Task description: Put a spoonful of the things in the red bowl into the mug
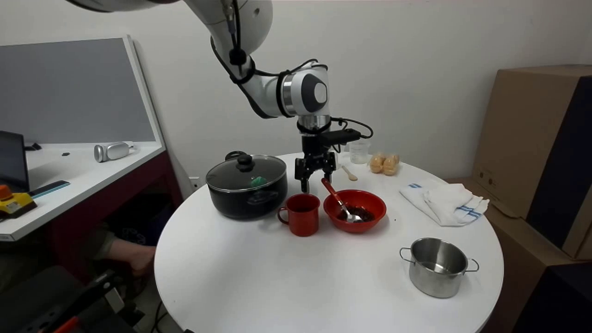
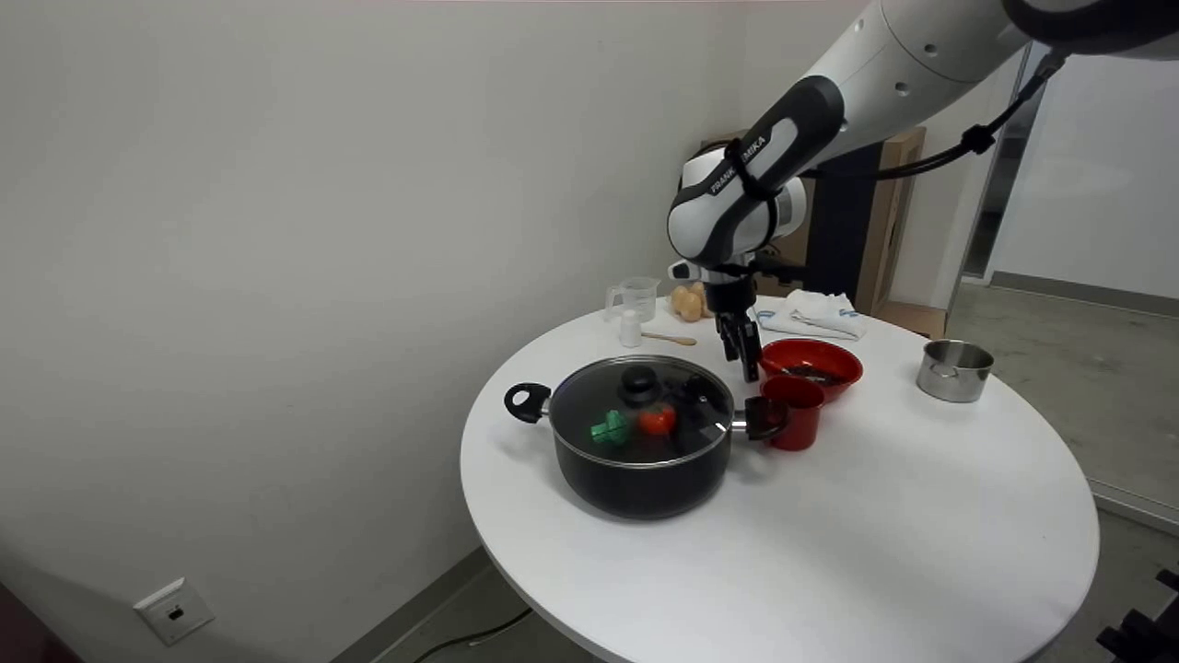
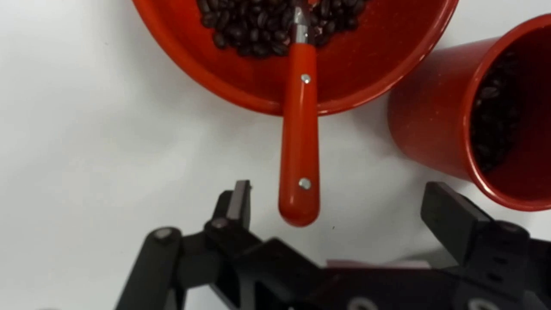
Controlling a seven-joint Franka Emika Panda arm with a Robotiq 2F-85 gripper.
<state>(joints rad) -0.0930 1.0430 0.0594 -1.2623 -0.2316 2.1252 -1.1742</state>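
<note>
The red bowl point(image 1: 377, 210) holds dark beans point(image 3: 254, 28); it also shows in the wrist view point(image 3: 366, 69). A spoon with a red handle point(image 3: 300, 142) leans in the bowl, its metal head point(image 1: 354, 218) in the beans, its handle over the rim. The red mug point(image 1: 304, 219) stands upright beside the bowl; dark beans also lie inside it in the wrist view point(image 3: 430, 112). My gripper point(image 3: 338, 189) is open and empty, pointing down. The handle's end lies between its fingers in the wrist view, nearer the left one, touching neither. The right finger is close to the mug's rim.
A black lidded pot point(image 1: 247, 196) stands beside the mug. A small steel pot point(image 1: 437, 273), white cloth point(image 1: 446, 203), eggs point(image 1: 385, 164), wooden spoon point(image 1: 349, 173), clear measuring cup point(image 1: 359, 151) and white bottle point(image 2: 630, 330) also stand or lie on the round table point(image 1: 277, 286).
</note>
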